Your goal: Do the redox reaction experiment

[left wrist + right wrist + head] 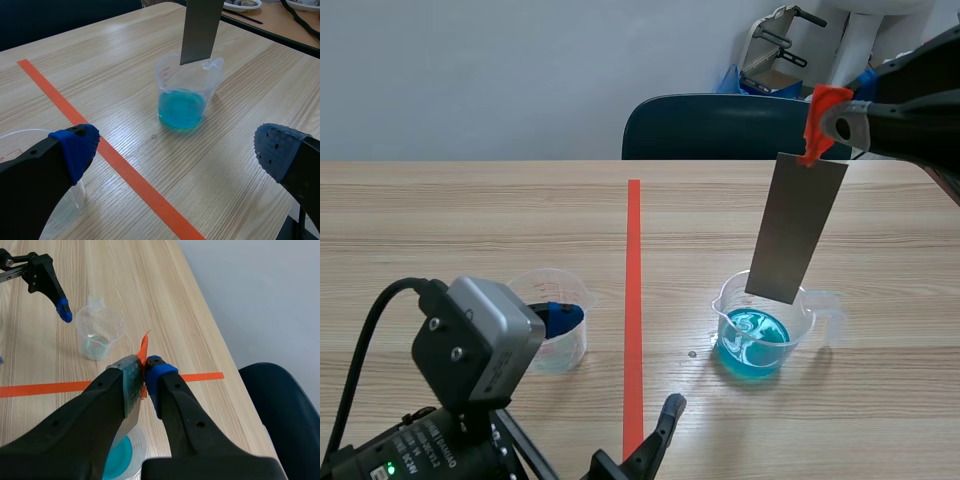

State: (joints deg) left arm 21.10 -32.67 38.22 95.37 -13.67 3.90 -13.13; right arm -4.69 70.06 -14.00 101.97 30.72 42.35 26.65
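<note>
A grey metal strip (796, 228) with an orange-red tag (817, 120) at its top hangs upright from my right gripper (825, 115), which is shut on its upper end. Its lower end sits at about the rim of a clear beaker of blue liquid (763, 325), above the liquid. In the right wrist view the strip (131, 395) is pinched between the fingers, with the blue beaker (122, 455) below. My left gripper (175, 150) is open and low over the table, with a second clear beaker (555, 318) by its left finger and the blue beaker (186, 95) ahead.
An orange-red tape line (633, 300) runs down the table between the two beakers. A dark blue chair (720, 128) stands behind the far edge. Bare wood lies around both beakers.
</note>
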